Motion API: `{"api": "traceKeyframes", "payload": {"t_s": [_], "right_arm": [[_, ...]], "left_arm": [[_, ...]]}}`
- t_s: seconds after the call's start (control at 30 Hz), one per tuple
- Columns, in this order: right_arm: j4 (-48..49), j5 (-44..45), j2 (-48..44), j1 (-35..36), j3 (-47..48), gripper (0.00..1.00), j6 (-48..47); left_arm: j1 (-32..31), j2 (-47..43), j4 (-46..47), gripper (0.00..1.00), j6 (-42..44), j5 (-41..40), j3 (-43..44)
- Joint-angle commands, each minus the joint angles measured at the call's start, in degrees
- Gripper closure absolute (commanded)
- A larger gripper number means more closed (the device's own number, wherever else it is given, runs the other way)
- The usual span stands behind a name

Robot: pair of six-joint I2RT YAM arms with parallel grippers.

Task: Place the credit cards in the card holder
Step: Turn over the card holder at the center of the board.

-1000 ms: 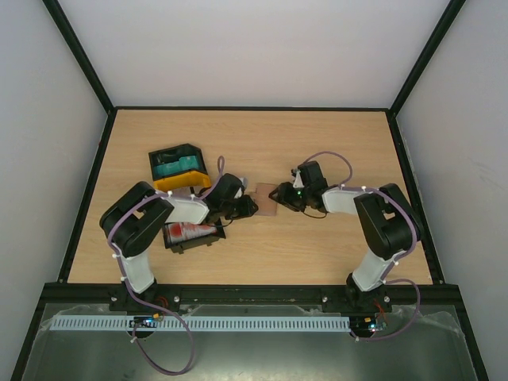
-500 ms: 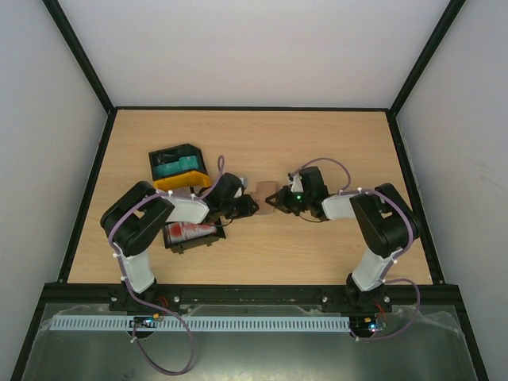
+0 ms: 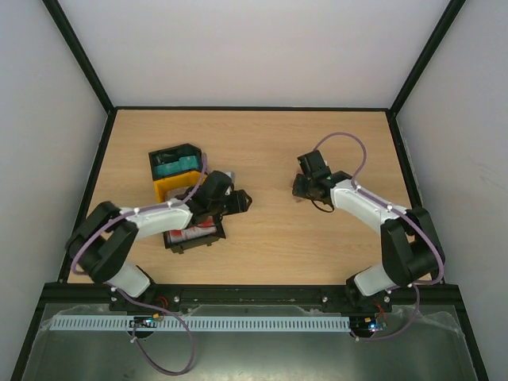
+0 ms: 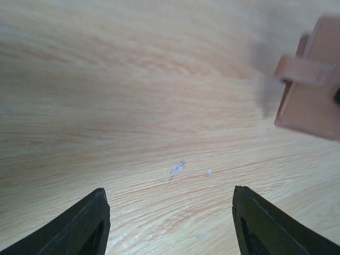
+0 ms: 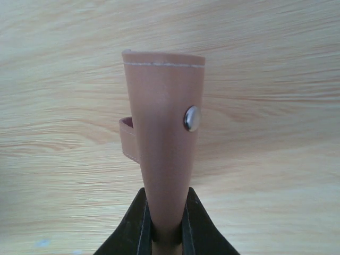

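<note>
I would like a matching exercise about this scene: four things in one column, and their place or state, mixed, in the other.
1 card holder
2 teal item
3 red-and-white item
4 left jaws

a in the near black tray
b open above the table
c clamped in the right jaws
d in the far black tray

Pairs: 1-c, 2-d, 3-a, 4-b

Left arm [image 3: 155, 218], right arm [image 3: 361, 202]: white links, black joints, looping purple cables [image 3: 340, 135]; black tapered claw fingers [image 4: 85, 228]
</note>
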Motion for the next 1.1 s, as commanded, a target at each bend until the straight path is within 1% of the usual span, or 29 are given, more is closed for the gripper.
{"api": "traceKeyframes", "payload": {"t_s": [0.0,0.07,0.13,0.2,0.3,0.4,0.47,0.57,0.67,0.8,0.9,1.0,1.07], "right_arm": [[-21.40,28.21,-0.72,4.55,5.07,0.98,-0.23],[-24.66,35.52,0.87,7.21,6.24,0.98,0.50],[-28.18,40.48,4.36,8.82,7.29,0.98,1.31],[-30.80,43.84,8.17,10.71,8.35,0.98,4.23],[-32.73,45.72,13.37,14.88,10.53,0.98,6.67],[-33.33,44.59,18.18,18.33,13.63,0.98,7.37],[-33.24,42.72,21.55,20.47,16.06,0.95,7.15],[-31.43,36.94,25.40,23.36,19.54,0.87,5.75],[-28.47,30.40,27.28,24.86,22.06,0.82,4.76],[-22.19,20.80,27.40,24.91,22.34,0.71,4.31],[-19.08,15.32,27.02,24.93,22.65,0.59,3.98],[-15.22,11.26,23.17,24.42,22.28,0.47,3.78],[-12.44,9.24,19.65,23.23,21.10,0.44,4.02]], "left_arm": [[0.20,-6.38,-3.92,0.33,1.69,-5.90,0.40],[0.28,-8.38,-5.11,0.32,1.87,-7.44,0.88],[0.48,-10.09,-6.77,0.31,1.78,-9.15,1.27],[0.90,-12.14,-8.79,0.30,1.09,-11.71,1.42],[2.77,-16.20,-10.61,0.28,0.98,-13.90,0.95],[5.12,-18.57,-11.91,0.27,1.09,-13.86,0.98],[6.31,-19.43,-12.37,0.27,1.19,-13.35,1.18],[7.16,-19.41,-12.80,0.26,1.34,-11.78,1.72],[7.36,-18.50,-13.39,0.26,1.61,-10.09,2.42],[7.47,-17.25,-13.75,0.25,1.64,-8.37,2.46],[7.56,-16.07,-13.91,0.24,2.01,-6.88,2.74],[7.53,-14.47,-13.72,0.23,2.87,-4.56,3.22],[7.50,-12.99,-13.33,0.23,3.54,-2.85,3.49]]}}
